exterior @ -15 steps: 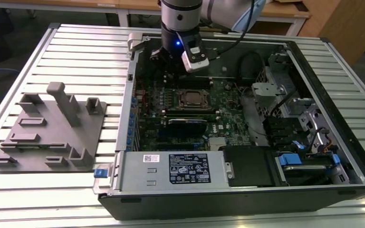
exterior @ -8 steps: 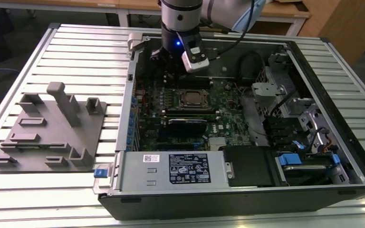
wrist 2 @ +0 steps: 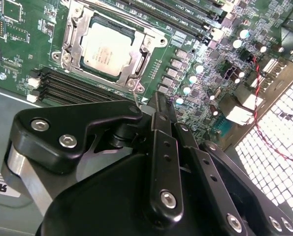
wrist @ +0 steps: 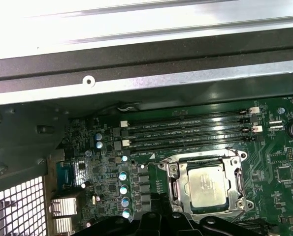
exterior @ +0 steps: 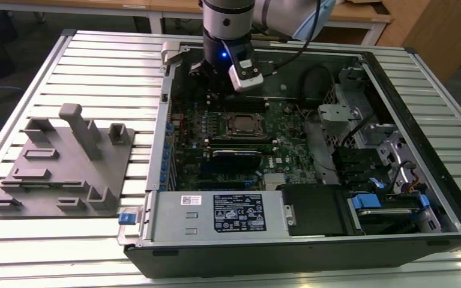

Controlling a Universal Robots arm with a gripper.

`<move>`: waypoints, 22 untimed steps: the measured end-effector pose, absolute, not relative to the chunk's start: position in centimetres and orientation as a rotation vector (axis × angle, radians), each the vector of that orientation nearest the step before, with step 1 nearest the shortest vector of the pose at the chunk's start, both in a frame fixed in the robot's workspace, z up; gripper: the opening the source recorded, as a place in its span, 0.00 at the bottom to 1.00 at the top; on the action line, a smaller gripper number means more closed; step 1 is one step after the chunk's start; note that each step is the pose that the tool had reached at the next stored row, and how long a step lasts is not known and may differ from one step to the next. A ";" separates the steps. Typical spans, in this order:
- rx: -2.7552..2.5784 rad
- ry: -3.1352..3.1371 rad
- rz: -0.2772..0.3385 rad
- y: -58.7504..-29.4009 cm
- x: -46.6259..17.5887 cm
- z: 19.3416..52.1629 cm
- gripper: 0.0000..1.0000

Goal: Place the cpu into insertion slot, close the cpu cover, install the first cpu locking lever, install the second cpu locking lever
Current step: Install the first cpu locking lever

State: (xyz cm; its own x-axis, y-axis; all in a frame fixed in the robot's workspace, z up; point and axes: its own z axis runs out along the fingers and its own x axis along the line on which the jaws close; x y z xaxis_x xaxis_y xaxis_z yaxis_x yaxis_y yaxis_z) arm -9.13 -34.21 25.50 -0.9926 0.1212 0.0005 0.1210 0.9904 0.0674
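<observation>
The cpu point(wrist 2: 107, 46) point(wrist: 208, 186) point(exterior: 239, 124) lies flat in the insertion slot point(wrist 2: 121, 30) on the green board, silver top facing up. The cpu cover point(wrist 2: 72, 44) point(wrist: 178, 189) lies down around it as a metal frame, and the chip shows through its window. My gripper point(wrist 2: 158, 96) point(exterior: 206, 91) hangs inside the open computer case, above the board and just off one corner of the socket. Its black fingers point(wrist 2: 161, 147) come together at the tip with nothing between them. It touches neither the chip nor the frame.
Long black memory slots point(wrist: 185, 130) run beside the socket. A grey fixture plate point(exterior: 62, 162) with upright pegs sits at the exterior view's left. The power supply point(exterior: 214, 213), drive cage point(exterior: 374, 156) and case walls point(exterior: 422, 120) hem in the board.
</observation>
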 end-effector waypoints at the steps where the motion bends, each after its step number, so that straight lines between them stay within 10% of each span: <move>1: 0.190 3.130 0.106 -34.2 -9.1 25.5 0.10; 22: 0.191 3.130 0.125 -34.2 -9.8 25.3 0.10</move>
